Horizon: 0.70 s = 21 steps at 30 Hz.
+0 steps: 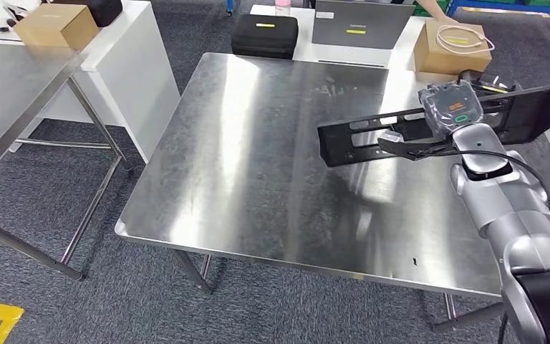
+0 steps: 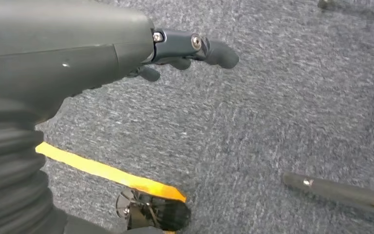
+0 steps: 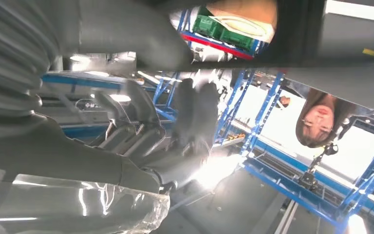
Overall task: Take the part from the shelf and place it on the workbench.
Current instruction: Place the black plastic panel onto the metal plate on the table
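Right arm (image 1: 505, 208), lower right of frame: silver rounded segments, black cable along the wrist, clear-wrapped module bearing orange and green markings. Left hand (image 2: 175, 56), upper left: grey cover, dark fingers, two visible screws.

The right arm reaches forward, its right hand (image 1: 450, 115) gripping a long black part (image 1: 358, 140). The left hand (image 2: 175, 58) hangs down, fingers nearly straight, holding nothing.
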Each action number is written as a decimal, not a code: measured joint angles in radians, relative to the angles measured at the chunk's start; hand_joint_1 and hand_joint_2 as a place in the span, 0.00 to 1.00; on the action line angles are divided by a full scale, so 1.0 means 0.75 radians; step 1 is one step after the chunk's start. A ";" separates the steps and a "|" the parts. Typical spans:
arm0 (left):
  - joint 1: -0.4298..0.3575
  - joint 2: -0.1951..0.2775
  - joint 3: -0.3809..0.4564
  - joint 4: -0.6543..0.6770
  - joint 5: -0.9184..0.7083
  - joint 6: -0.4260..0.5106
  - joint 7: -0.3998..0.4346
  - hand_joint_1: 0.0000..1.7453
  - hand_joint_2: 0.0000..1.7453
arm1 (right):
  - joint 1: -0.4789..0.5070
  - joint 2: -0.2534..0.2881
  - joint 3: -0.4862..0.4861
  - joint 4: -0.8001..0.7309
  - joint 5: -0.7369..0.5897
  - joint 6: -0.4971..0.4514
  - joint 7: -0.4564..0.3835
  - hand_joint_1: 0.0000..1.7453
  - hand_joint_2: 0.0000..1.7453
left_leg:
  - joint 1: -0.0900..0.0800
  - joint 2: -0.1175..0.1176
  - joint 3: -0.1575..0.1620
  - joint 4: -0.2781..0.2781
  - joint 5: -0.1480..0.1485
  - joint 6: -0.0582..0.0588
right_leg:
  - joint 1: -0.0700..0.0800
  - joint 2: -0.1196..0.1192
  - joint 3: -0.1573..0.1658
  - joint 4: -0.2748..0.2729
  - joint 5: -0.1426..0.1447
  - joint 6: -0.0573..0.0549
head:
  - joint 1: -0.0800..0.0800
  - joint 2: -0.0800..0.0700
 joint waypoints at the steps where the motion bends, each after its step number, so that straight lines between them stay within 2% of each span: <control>1: -0.001 -0.001 0.004 0.000 0.006 -0.007 0.004 0.00 1.00 | -0.006 0.000 0.000 0.007 0.000 0.003 -0.003 0.00 1.00 | -0.006 -0.001 0.003 -0.001 -0.002 0.007 | 0.001 0.000 0.002 -0.004 -0.006 0.009 | 0.001 0.000; 3: -0.003 -0.003 0.016 0.000 0.016 -0.039 0.024 0.00 1.00 | -0.021 0.000 0.000 0.019 0.000 0.011 -0.012 0.00 1.00 | -0.012 -0.002 0.018 -0.010 -0.005 0.024 | 0.007 0.000 0.002 -0.010 -0.020 0.027 | -0.003 0.000; 4: -0.004 -0.004 0.021 0.000 0.016 -0.058 0.036 0.00 1.00 | -0.027 0.000 0.000 0.023 -0.001 0.014 -0.015 0.00 1.00 | -0.013 -0.002 0.027 -0.020 -0.006 0.031 | 0.009 -0.001 -0.004 0.005 -0.032 0.029 | -0.002 0.000; 5: -0.005 -0.006 0.025 0.000 0.011 -0.073 0.047 0.00 0.75 | -0.035 -0.001 0.000 0.028 -0.001 0.016 -0.017 0.00 1.00 | -0.013 -0.002 0.035 -0.030 -0.007 0.041 | 0.011 -0.002 -0.027 0.048 -0.052 0.027 | -0.002 0.000; 6: -0.007 -0.007 0.025 0.000 0.006 -0.082 0.055 0.00 0.50 | -0.039 -0.002 0.000 0.034 -0.001 0.016 -0.017 0.00 1.00 | -0.012 -0.003 0.043 -0.039 -0.008 0.049 | 0.012 -0.003 -0.071 0.126 -0.082 0.021 | -0.001 0.000; 8: -0.011 -0.008 0.028 0.000 0.004 -0.089 0.061 0.00 0.00 | -0.044 -0.004 0.000 0.049 -0.002 0.017 -0.017 0.00 1.00 | -0.016 -0.008 0.046 -0.040 -0.015 0.063 | 0.010 -0.003 -0.206 0.341 -0.146 0.011 | 0.000 0.000; 9: -0.012 -0.009 0.030 0.000 0.008 -0.089 0.063 0.00 0.00 | -0.042 -0.004 0.000 0.057 -0.003 0.018 -0.017 0.00 1.00 | -0.018 -0.011 0.047 -0.040 -0.019 0.066 | 0.009 -0.003 -0.269 0.423 -0.160 0.014 | 0.000 0.000; 10: -0.012 -0.010 0.032 0.000 0.012 -0.090 0.064 0.00 0.00 | -0.040 -0.004 0.000 0.065 -0.004 0.018 -0.017 0.00 1.00 | -0.019 -0.015 0.050 -0.039 -0.024 0.067 | 0.009 -0.003 -0.308 0.453 -0.148 0.025 | 0.001 0.000; 11: -0.012 -0.012 0.034 0.000 0.016 -0.091 0.067 0.00 0.00 | -0.039 -0.004 0.000 0.071 -0.005 0.018 -0.017 0.00 1.00 | -0.020 -0.019 0.055 -0.037 -0.029 0.066 | 0.009 -0.003 -0.317 0.422 -0.110 0.040 | 0.001 0.000; 13: -0.012 -0.016 0.036 0.001 0.019 -0.095 0.077 0.00 0.00 | -0.044 -0.004 0.000 0.079 -0.009 0.016 -0.017 0.00 1.00 | -0.023 -0.026 0.060 -0.027 -0.042 0.058 | 0.008 -0.006 -0.263 0.227 0.009 0.067 | 0.001 0.000; 14: -0.012 -0.017 0.038 0.001 0.020 -0.097 0.084 0.00 0.00 | -0.049 -0.003 0.000 0.082 -0.009 0.014 -0.016 0.00 1.00 | -0.027 -0.028 0.059 -0.015 -0.051 0.053 | 0.009 -0.008 -0.229 0.134 0.058 0.067 | 0.000 0.000; 15: -0.011 -0.017 0.039 0.001 0.020 -0.099 0.088 0.00 0.00 | -0.053 -0.003 0.001 0.085 -0.009 0.012 -0.015 0.00 1.00 | -0.031 -0.030 0.056 -0.004 -0.060 0.047 | 0.009 -0.010 -0.205 0.072 0.090 0.060 | -0.001 0.000; 16: -0.010 -0.017 0.041 0.001 0.020 -0.099 0.092 0.00 0.00 | -0.055 -0.001 0.001 0.088 -0.008 0.011 -0.013 0.00 1.00 | -0.034 -0.031 0.054 0.004 -0.068 0.042 | 0.010 -0.011 -0.195 0.047 0.102 0.047 | -0.002 0.000; 17: -0.009 -0.017 0.044 0.001 0.020 -0.100 0.095 0.00 0.00 | -0.057 0.001 0.002 0.091 -0.007 0.009 -0.012 0.00 1.00 | -0.036 -0.031 0.053 0.011 -0.074 0.037 | 0.011 -0.011 -0.191 0.045 0.106 0.033 | -0.004 0.000; 19: -0.007 -0.015 0.051 0.000 0.020 -0.104 0.098 0.00 0.00 | -0.060 0.007 0.002 0.095 -0.005 0.008 -0.008 0.00 1.00 | -0.033 -0.028 0.048 0.026 -0.088 0.025 | 0.000 -0.010 -0.183 0.044 0.107 0.014 | -0.006 0.000; 21: -0.007 -0.014 0.054 0.000 0.019 -0.108 0.101 0.00 0.00 | -0.062 0.013 0.003 0.098 -0.004 0.007 -0.003 0.00 1.00 | -0.024 -0.022 0.014 0.115 -0.144 0.003 | -0.012 -0.010 -0.171 0.041 0.106 0.000 | -0.011 0.000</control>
